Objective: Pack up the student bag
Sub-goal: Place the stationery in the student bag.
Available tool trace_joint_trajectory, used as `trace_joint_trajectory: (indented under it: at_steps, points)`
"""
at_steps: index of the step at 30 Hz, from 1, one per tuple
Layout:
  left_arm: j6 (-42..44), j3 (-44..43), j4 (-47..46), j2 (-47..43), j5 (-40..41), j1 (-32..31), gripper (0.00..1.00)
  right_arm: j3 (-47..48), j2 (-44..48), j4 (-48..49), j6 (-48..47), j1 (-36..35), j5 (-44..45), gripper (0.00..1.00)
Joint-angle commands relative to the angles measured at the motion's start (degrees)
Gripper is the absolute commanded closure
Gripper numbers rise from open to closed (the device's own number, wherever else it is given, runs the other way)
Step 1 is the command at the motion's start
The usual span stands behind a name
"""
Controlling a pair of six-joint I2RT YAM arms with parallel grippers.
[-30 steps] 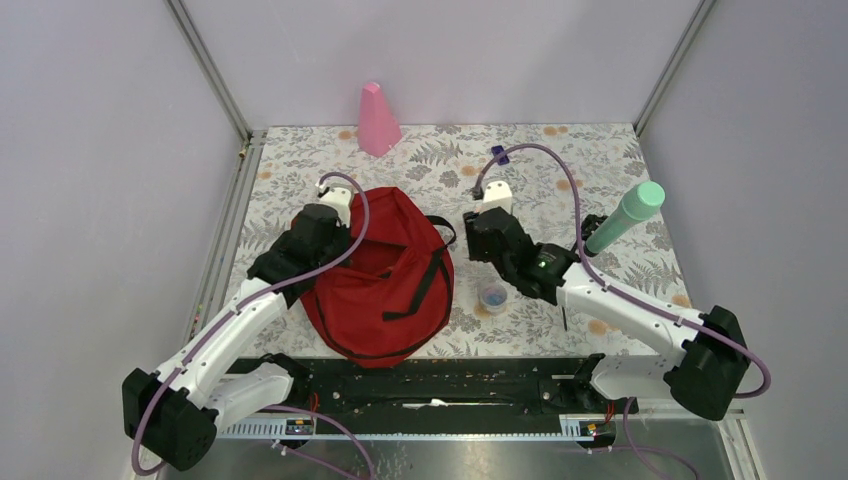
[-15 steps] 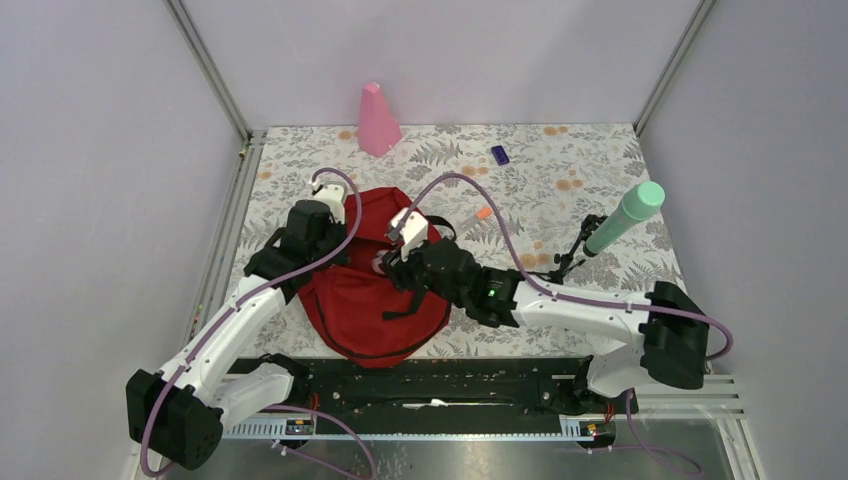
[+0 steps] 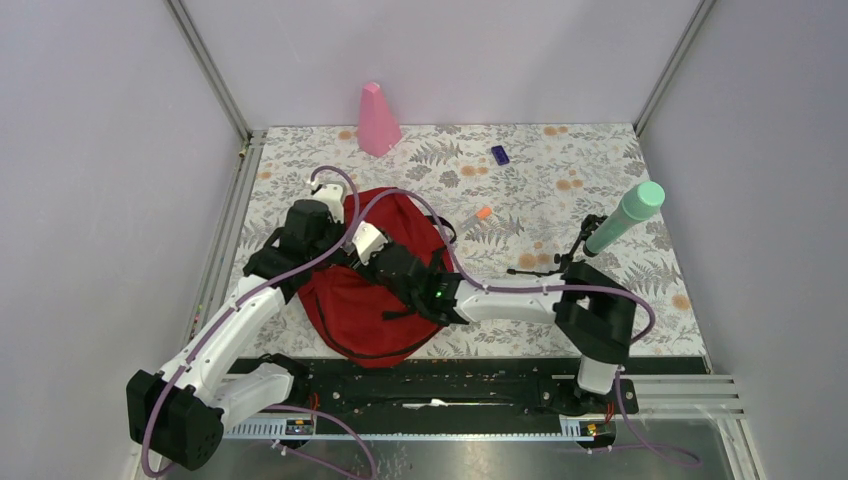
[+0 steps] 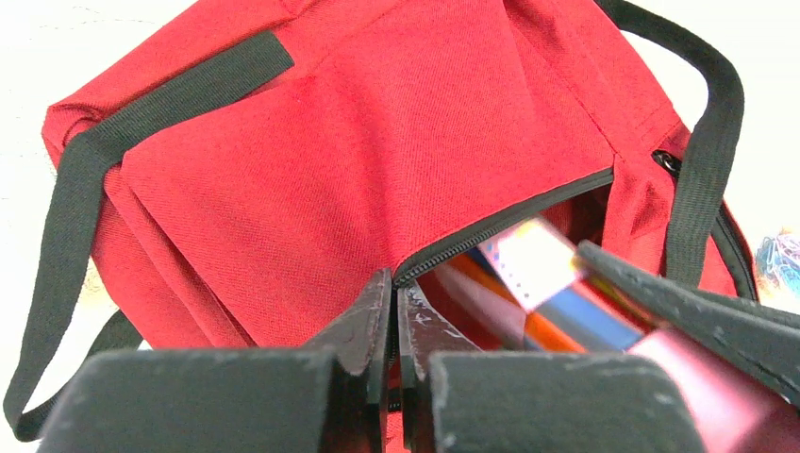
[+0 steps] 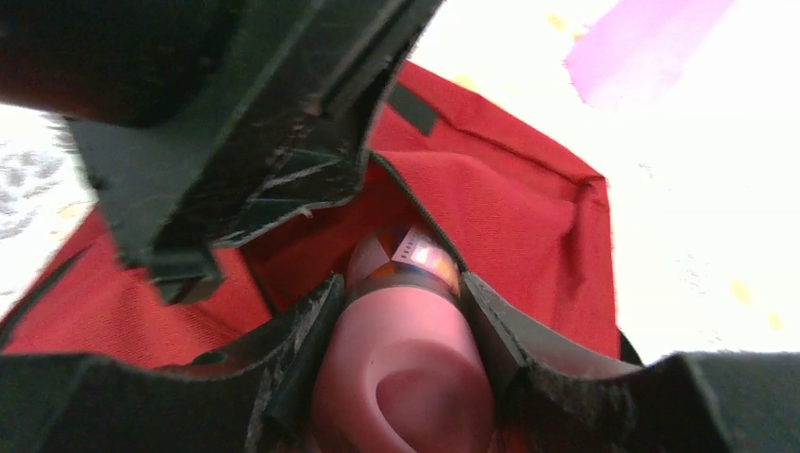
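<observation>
The student bag (image 3: 352, 312) is a dark red backpack with black straps, lying at the table's near left with its zipper mouth open. My left gripper (image 3: 326, 245) is shut on the zipper edge (image 4: 491, 231) of the mouth and holds it up; its fingertips (image 4: 377, 297) pinch the fabric. My right gripper (image 3: 366, 256) reaches across from the right and is shut on a pink bottle (image 5: 406, 368) with a colourful label. The bottle's label end (image 4: 542, 274) sits inside the bag's mouth (image 5: 311, 236). The bag's inside is mostly hidden.
A pink cone (image 3: 378, 120) stands at the back. A green cylinder (image 3: 625, 217) stands at the right. A small purple item (image 3: 500, 154), a small orange item (image 3: 482, 213) and a thin black item (image 3: 540, 268) lie on the flowered cloth right of the bag.
My right arm has swung left from the table beside the bag to the bag's mouth, carrying the pink bottle. The left gripper has kept its hold on the zipper edge.
</observation>
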State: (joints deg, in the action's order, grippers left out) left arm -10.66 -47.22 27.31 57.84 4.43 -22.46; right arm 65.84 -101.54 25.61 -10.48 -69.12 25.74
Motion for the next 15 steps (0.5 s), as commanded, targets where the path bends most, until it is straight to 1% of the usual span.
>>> trace_joint_trajectory:
  at_steps: [1, 4, 9, 11, 15]
  points:
    - [-0.65, -2.64, -4.96, -1.74, -1.59, 0.57, 1.0, 3.93, -4.53, 10.68, -8.3, -0.32, 11.78, 1.0]
    - [-0.75, -2.44, -4.99, -2.01, -1.61, 0.57, 1.0, 4.02, -7.41, 14.8, -10.33, -0.03, 15.79, 1.0]
    - [-1.11, -2.31, -5.07, -2.62, -2.23, 0.67, 1.0, 4.58, -9.78, 13.29, -7.9, 0.57, 16.47, 0.99]
    - [-1.12, -2.22, -5.02, -2.73, -2.02, 0.67, 1.0, 4.73, -9.82, 11.68, -6.35, 0.56, 15.82, 0.87]
    - [-1.12, -2.35, -4.82, -2.57, -1.68, 0.72, 1.0, 3.2, -7.97, 10.26, -4.55, 0.53, 13.57, 0.44]
